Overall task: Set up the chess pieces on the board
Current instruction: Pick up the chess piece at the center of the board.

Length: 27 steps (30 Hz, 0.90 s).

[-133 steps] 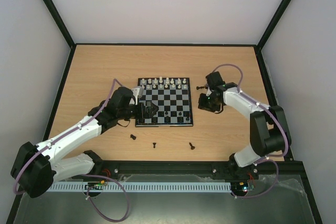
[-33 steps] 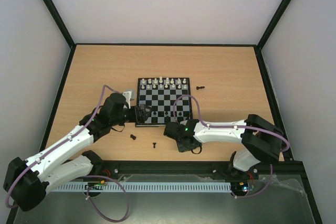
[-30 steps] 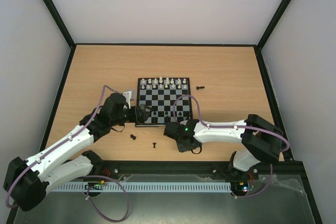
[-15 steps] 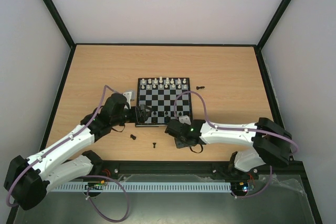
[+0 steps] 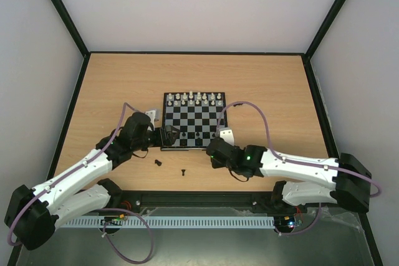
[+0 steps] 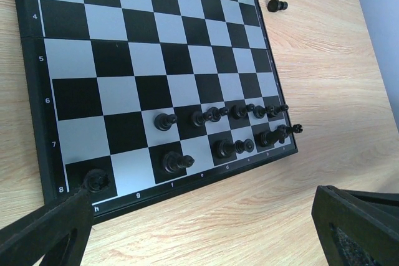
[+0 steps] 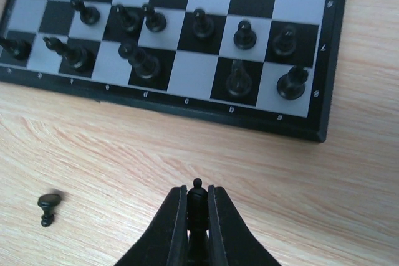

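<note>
The board (image 5: 198, 116) lies mid-table, with white chess pieces (image 5: 194, 98) along its far rows and black ones (image 5: 197, 135) on its near rows. My right gripper (image 5: 213, 152) hovers just off the board's near edge. In the right wrist view it (image 7: 197, 194) is shut on a small black piece (image 7: 197, 184), whose knob pokes out above the fingertips. My left gripper (image 5: 169, 135) stands wide open at the board's near left corner, nothing between its fingers (image 6: 43, 235). In that view the black pieces (image 6: 218, 115) stand on the board (image 6: 124, 48).
Two loose black pieces (image 5: 158, 162) (image 5: 183, 171) lie on the wood in front of the board, and one of them (image 7: 48, 205) shows in the right wrist view. Another black piece (image 5: 237, 103) (image 6: 277, 5) lies right of the board's far corner. Black-framed walls ring the table.
The right arm swung from the board's right side to the table in front and took up the loose black piece there. Over the last second it moved toward the board's near edge. Left arm barely moved.
</note>
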### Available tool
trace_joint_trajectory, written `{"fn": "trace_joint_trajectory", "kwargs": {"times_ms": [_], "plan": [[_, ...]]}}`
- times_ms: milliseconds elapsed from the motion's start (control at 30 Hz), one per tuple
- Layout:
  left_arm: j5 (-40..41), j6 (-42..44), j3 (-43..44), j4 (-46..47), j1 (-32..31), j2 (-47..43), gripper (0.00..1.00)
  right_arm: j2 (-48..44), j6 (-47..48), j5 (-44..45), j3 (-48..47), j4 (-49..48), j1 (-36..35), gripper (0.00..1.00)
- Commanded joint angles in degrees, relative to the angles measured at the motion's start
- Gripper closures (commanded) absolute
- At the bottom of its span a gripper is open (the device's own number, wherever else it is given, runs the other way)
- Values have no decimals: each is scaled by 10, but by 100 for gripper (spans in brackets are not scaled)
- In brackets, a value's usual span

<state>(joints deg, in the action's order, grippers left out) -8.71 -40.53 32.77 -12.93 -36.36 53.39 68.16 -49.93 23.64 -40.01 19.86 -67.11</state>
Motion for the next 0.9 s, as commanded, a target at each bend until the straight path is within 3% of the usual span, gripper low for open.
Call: {"fn": "trace_joint_trajectory", "kwargs": {"times_ms": [0, 233, 667, 867], "plan": [[6, -4, -7, 3, -1, -10, 1, -48, -1, 61, 35, -38, -2, 99], [7, -5, -12, 9, -2, -7, 1, -67, 20, 101, 59, -88, -2, 99], [8, -5, -22, 19, -1, -2, 1, -37, 101, 161, 111, -291, -2, 99], [-20, -8, -31, 35, -1, -7, 1, -38, 118, 111, 94, -306, -3, 99]]}}
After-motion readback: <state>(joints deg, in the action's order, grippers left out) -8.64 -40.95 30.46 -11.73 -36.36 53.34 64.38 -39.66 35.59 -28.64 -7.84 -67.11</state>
